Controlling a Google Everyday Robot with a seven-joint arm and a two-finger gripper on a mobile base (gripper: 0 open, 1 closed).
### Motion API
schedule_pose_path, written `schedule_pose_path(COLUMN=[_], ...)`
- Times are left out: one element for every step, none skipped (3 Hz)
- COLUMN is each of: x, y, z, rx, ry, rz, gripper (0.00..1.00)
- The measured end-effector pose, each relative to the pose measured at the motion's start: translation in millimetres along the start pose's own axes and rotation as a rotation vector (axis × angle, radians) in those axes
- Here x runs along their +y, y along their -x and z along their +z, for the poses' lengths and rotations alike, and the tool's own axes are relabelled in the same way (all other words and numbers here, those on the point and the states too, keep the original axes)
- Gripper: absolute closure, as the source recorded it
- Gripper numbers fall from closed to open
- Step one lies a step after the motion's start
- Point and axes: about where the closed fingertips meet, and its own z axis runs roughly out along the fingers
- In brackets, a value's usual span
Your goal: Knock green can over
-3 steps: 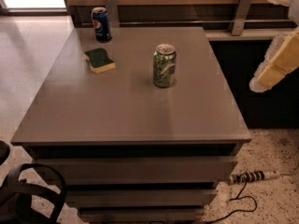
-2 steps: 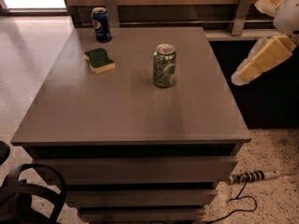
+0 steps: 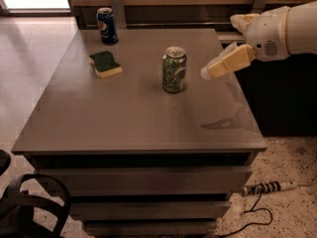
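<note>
I see the gripper (image 3: 222, 47) has swung in from the right since the last frame. It's now over the right side of the table (image 3: 124, 118), near the green can (image 3: 174, 69) but not touching it. Fingers (image 3: 230, 62) look spread, with nothing between them. The can hasn't moved: upright, mid-table. Pepsi can (image 3: 107, 26) and sponge (image 3: 105, 64) unchanged, back left.
</note>
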Motion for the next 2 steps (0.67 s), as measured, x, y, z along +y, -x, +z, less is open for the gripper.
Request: schedule_pose_path(x=[-0.4,-0.3], y=[2.4,0.3], z=[38.5,42.6], rx=[-0.083,-0.09], ry=[0.051,0.058], rz=[0.048,0.058], gripper=[0.0,0.0])
